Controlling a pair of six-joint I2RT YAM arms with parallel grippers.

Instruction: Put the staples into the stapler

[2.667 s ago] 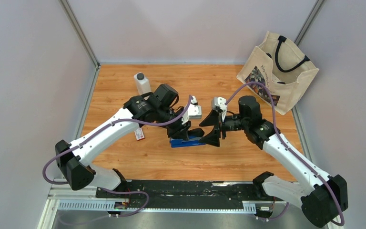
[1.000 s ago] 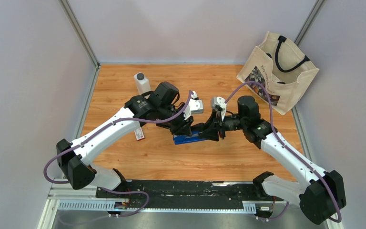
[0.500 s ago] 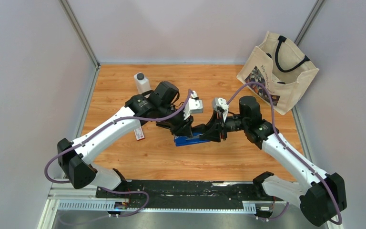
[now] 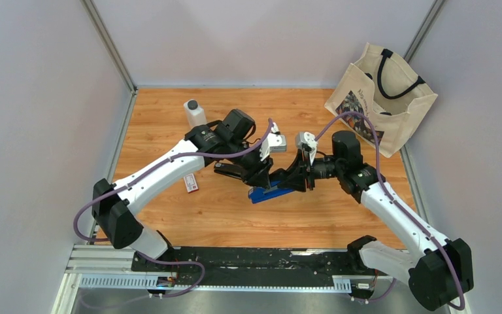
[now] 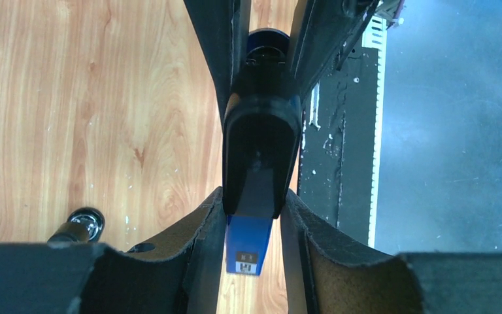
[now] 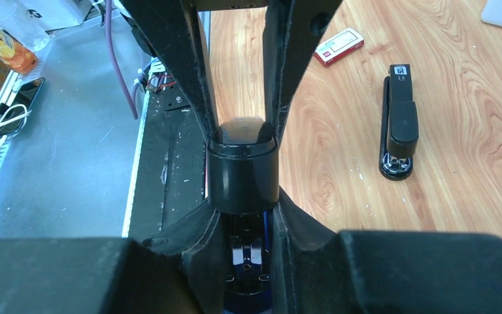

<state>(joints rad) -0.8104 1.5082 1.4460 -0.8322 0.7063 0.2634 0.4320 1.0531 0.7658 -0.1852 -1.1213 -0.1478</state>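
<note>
A blue stapler point(image 4: 271, 193) with a black top is held well above the table's middle, between both grippers. My left gripper point(image 4: 261, 178) reaches it from the left. In the left wrist view its fingers point(image 5: 202, 222) press both sides of the black top point(image 5: 259, 144), with the blue base point(image 5: 248, 245) showing below. My right gripper point(image 4: 295, 182) comes from the right, shut on the top's rounded end point(image 6: 243, 173). The staples point(image 4: 190, 184) point(image 6: 340, 47), a small white-and-red box, lie on the table to the left, apart from both grippers.
A black stapler point(image 6: 399, 121) lies flat on the wood near the staples box. A white bottle point(image 4: 195, 114) stands at the back left. A cloth tote bag point(image 4: 380, 98) sits at the back right corner. The black rail point(image 4: 248, 260) runs along the near edge.
The left arm has moved a little to the right and the blue stapler has shifted slightly right with it. The right gripper has narrowed on the stapler's top.
</note>
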